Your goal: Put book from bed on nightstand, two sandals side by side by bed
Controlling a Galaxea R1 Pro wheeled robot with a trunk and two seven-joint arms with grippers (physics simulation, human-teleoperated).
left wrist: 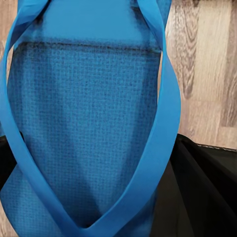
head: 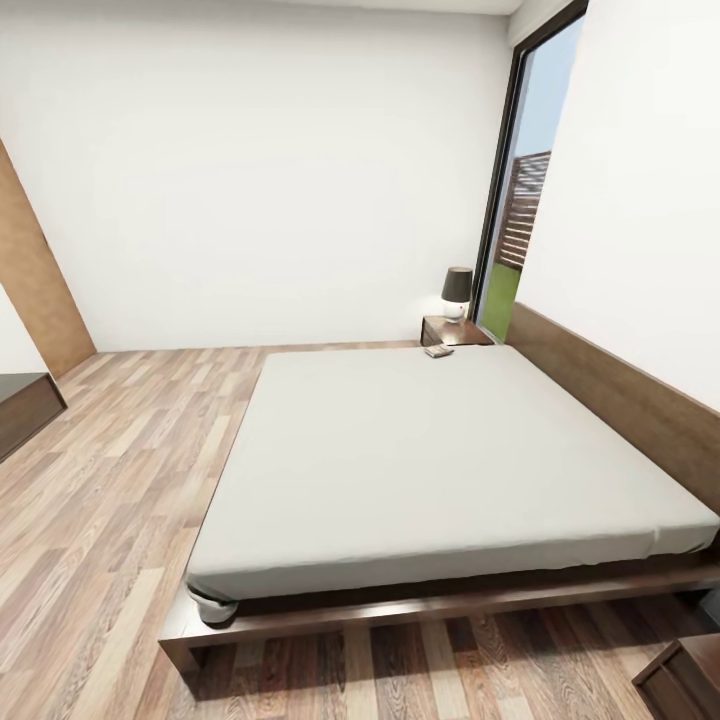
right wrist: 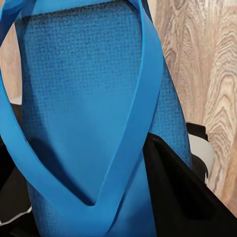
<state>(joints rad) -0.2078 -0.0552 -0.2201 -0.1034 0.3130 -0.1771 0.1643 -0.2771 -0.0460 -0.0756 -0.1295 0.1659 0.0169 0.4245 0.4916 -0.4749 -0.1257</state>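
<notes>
The bed [head: 450,450], off-white on a low dark wood frame, spans the middle of the head view. The book [head: 438,351] lies at its far corner, right beside the nightstand [head: 455,331] by the headboard. One blue sandal [left wrist: 84,98] sits close up in the left wrist view, above the wood floor, with my left gripper [left wrist: 103,187] shut on it and a black finger [left wrist: 207,192] at its side. A second blue sandal [right wrist: 84,74] is in my right gripper [right wrist: 94,197], which is shut on it, a black finger [right wrist: 182,197] showing beside the strap.
A dark-shaded lamp [head: 457,290] stands on the far nightstand, next to a tall window [head: 520,200]. Another dark wood cabinet [head: 685,680] sits at the near right corner. A low dark piece of furniture [head: 25,405] is at the left. Wood floor [head: 120,500] runs along the bed's left side.
</notes>
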